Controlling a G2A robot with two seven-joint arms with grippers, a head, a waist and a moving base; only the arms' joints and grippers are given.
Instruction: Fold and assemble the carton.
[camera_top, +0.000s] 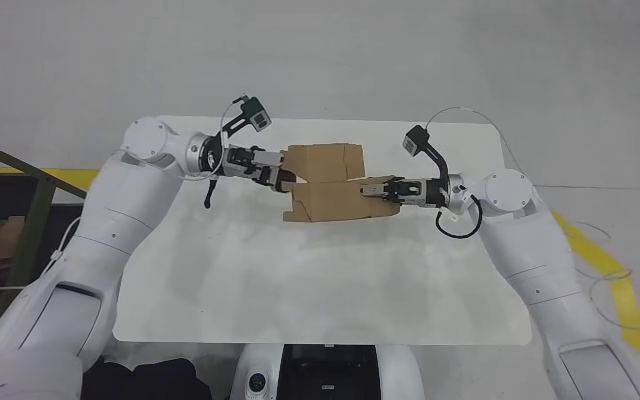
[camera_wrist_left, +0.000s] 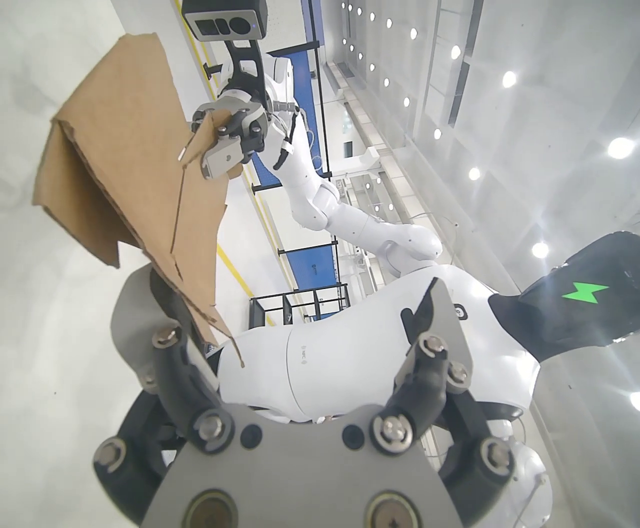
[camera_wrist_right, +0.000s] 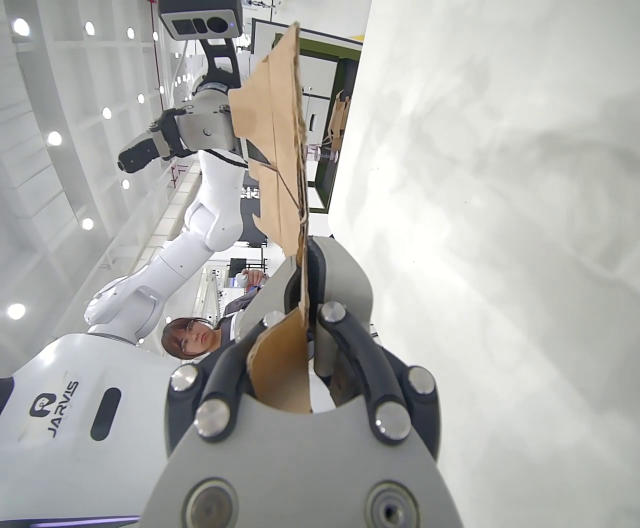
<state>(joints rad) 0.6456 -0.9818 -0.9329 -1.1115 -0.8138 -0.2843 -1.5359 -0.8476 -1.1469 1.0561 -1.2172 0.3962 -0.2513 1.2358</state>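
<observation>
Clenched tight on the carton (camera_wrist_right: 275, 125) with the right gripper (camera_wrist_right: 307, 270): board pinched edge-on between its fingers (camera_wrist_right: 345, 285), a flap (camera_wrist_right: 280, 365) reaching back into the palm. Probably gripped this way to anchor one end and leave the other free for folding. Straight ahead of the gripper, brown board running off in creased faces, half opened rather than flat, one face angled off the next along a fold. Well below the gripper, the white table (camera_top: 300, 290); contact between carton and table not clear enough to call

At the carton's far end, pointing back toward the clamp, the left gripper (camera_wrist_left: 292, 300): spread wide, grasping nothing. One finger (camera_wrist_left: 140, 325) laid against the board's near corner, the other well apart on the open side. Likely posed so to brace or push a face rather than pinch it, turning the crease against the clamped end

Judged as mid-fold: body not yet squared up, flaps not yet closed. Next move likely a sideways press from that single finger along the crease, clamp kept firm throughout. Risks: board sliding off the lone finger, or buckling between folds instead of hinging on the score
</observation>
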